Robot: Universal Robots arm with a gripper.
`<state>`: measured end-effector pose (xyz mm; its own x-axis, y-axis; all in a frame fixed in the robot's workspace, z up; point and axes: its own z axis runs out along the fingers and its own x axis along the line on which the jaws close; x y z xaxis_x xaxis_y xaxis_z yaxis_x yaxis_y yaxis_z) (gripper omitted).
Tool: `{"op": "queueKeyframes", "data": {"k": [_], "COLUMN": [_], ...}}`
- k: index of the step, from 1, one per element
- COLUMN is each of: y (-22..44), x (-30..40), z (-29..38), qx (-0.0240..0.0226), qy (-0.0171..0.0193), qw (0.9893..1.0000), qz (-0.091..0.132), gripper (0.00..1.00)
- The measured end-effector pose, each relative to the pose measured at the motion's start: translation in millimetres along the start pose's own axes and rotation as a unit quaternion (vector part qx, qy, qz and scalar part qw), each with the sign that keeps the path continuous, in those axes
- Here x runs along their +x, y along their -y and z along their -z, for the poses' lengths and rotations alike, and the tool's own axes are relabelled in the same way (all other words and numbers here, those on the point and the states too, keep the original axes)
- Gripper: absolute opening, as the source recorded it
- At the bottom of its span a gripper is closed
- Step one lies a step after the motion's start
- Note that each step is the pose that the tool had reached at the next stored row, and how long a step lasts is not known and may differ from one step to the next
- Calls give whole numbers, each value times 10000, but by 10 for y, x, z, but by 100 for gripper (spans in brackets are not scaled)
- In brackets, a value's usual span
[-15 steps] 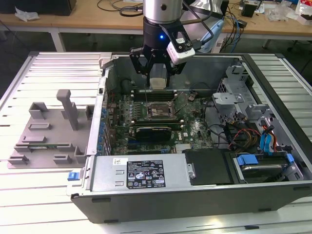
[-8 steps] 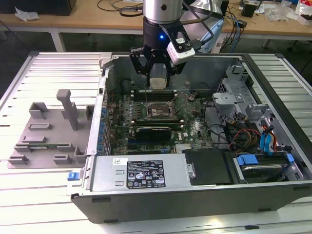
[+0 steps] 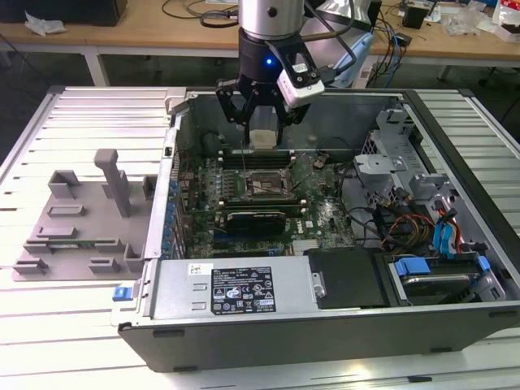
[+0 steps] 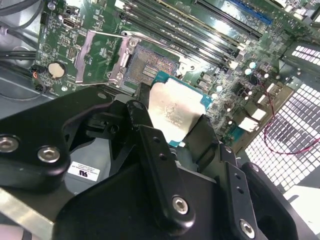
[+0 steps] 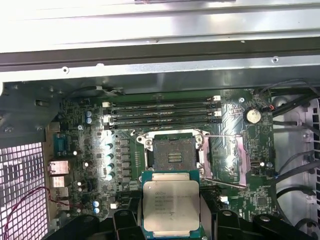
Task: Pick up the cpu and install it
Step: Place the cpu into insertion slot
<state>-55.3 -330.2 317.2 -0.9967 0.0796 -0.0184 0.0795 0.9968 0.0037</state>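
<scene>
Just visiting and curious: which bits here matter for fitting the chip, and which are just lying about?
In the job: gripper, the cpu it holds, open socket.
Lying about: memory sticks, coin battery, grey plastic stand, power supply.

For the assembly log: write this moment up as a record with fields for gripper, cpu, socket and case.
gripper: shut on the cpu, above the motherboard
cpu: held by two opposite edges, metal plate facing the wrist cameras, not seated
socket: empty, close to the held cpu
load plate: swung open beside the socket
computer case: lying flat, side panel off, interior exposed
</scene>
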Motion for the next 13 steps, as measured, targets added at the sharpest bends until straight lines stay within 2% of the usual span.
{"op": "queueKeyframes", "data": {"k": [3, 6, 13], "y": [0, 0, 0], "x": [0, 0, 0], "z": [0, 0, 0], "qx": [5, 7, 13], "qy": [1, 1, 3], "qw": [9997, 9993, 9977], "qz": [-248, -371, -684], "gripper": [55, 55, 55]}}
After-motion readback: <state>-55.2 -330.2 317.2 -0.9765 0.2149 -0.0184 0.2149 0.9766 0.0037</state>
